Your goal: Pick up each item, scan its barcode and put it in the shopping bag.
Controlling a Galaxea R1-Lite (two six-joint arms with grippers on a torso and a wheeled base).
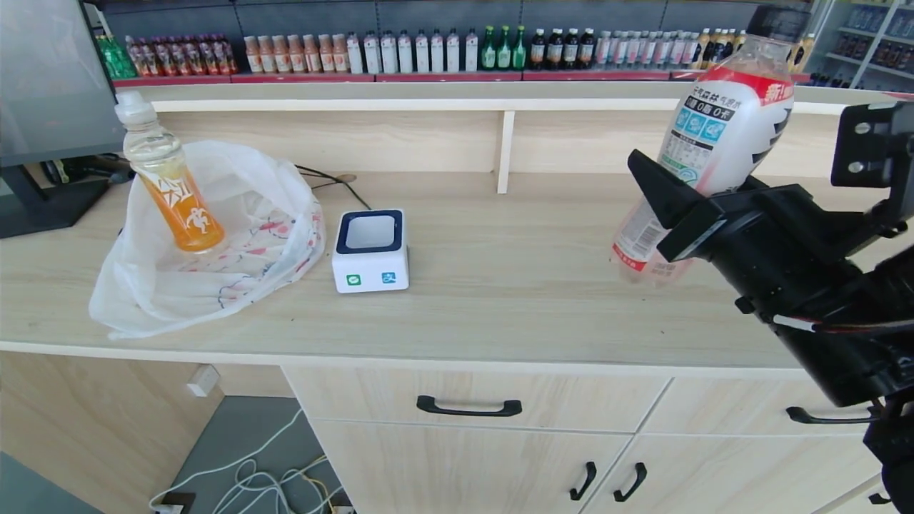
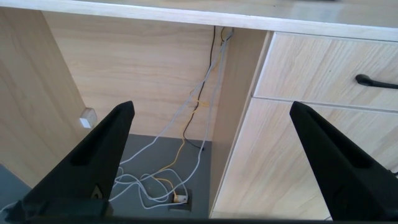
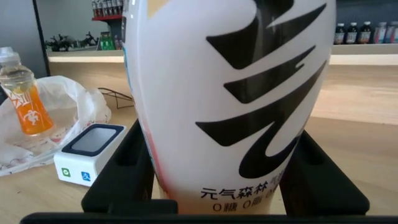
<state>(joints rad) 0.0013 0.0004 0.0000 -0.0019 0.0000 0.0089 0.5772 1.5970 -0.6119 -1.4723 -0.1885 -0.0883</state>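
Observation:
My right gripper (image 1: 703,203) is shut on a white bottle (image 1: 717,135) with a dark cap, held tilted above the right side of the counter. The same white bottle (image 3: 233,99) stands between the fingers (image 3: 121,165) close to the wrist camera. A white barcode scanner (image 1: 370,250) with a dark-rimmed window sits mid-counter, left of the held bottle; the scanner (image 3: 87,154) lies beyond the gripper. An orange drink bottle (image 1: 168,178) stands in the white shopping bag (image 1: 235,235) at the left. My left gripper (image 2: 211,155) hangs open below counter height, facing the cabinet.
A monitor stand (image 1: 43,203) occupies the counter's far left. A raised wooden ledge (image 1: 500,107) runs behind the counter, with a shelf of bottles (image 1: 428,50) beyond. Drawers with black handles (image 1: 468,408) sit under the counter. Cables (image 2: 180,155) trail on the floor in the open bay.

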